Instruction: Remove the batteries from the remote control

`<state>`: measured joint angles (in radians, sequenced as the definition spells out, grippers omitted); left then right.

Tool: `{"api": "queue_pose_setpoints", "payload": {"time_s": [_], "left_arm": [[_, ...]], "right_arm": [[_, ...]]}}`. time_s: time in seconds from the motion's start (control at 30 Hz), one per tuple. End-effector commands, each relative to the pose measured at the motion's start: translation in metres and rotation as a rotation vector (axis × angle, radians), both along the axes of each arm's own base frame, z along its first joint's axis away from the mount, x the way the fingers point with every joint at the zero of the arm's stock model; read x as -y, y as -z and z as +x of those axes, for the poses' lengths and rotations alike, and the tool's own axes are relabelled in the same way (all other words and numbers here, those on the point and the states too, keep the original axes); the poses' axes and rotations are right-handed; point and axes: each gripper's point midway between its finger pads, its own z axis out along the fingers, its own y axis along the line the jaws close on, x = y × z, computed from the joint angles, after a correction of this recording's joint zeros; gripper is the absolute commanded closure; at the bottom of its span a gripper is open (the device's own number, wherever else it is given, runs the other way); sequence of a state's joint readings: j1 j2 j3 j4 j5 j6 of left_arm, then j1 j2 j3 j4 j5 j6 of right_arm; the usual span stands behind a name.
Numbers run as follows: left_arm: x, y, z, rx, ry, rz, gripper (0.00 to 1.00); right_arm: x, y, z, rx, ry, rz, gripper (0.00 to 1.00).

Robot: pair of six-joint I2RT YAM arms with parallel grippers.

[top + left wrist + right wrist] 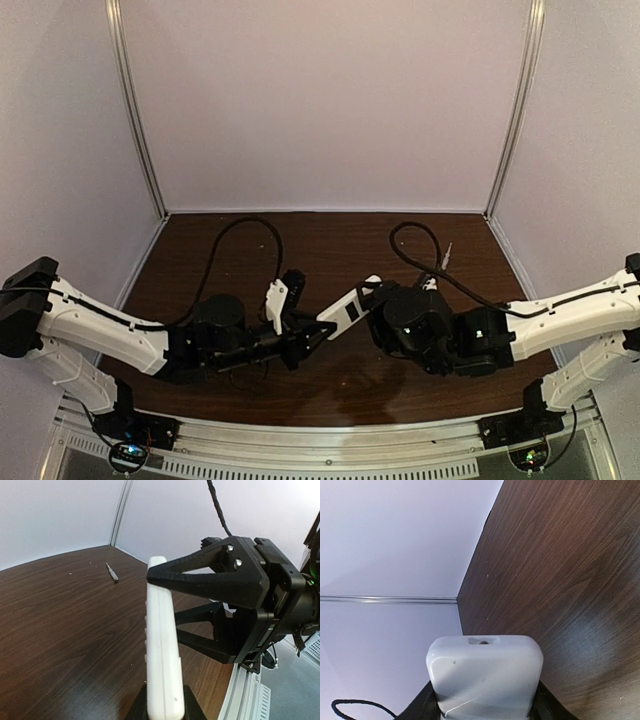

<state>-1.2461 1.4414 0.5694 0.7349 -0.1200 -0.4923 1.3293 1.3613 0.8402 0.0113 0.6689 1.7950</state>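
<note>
The white remote control point(338, 318) hangs above the table between both grippers, with a dark window on the face towards the top camera. My left gripper point(318, 338) is shut on its near end point(160, 645), gripping across the thickness. My right gripper point(376, 294) is shut across its width near the other end point(485, 675). Its upper finger point(200, 575) lies over the top edge. No orange battery shows. A thin silvery-grey stick with a dark end point(112, 573) lies on the table at the far right point(445, 255). I cannot tell whether it is a battery.
The dark wooden table point(330, 390) is closed in by pale walls at the back and both sides. Black cables loop above each wrist point(250, 232) point(420, 240). A metal rail point(320, 440) runs along the near edge.
</note>
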Motion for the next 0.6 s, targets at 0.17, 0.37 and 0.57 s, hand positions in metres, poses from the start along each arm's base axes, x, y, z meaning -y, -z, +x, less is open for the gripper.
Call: {"api": "queue_pose_setpoints", "payload": {"time_s": [0.17, 0.37, 0.57], "left_arm": [[-0.010, -0.025, 0.004, 0.115, -0.037, 0.015, 1.00], [-0.035, -0.043, 0.008, 0.147, -0.100, 0.051, 1.00], [-0.061, -0.056, 0.013, 0.182, -0.167, 0.091, 1.00]], "right_arm": [[0.028, -0.001, -0.012, 0.050, -0.063, -0.125, 0.01], [0.057, -0.014, -0.010, 0.189, -0.101, -0.301, 0.00], [0.062, -0.025, -0.011, 0.347, -0.204, -0.521, 0.00]]}}
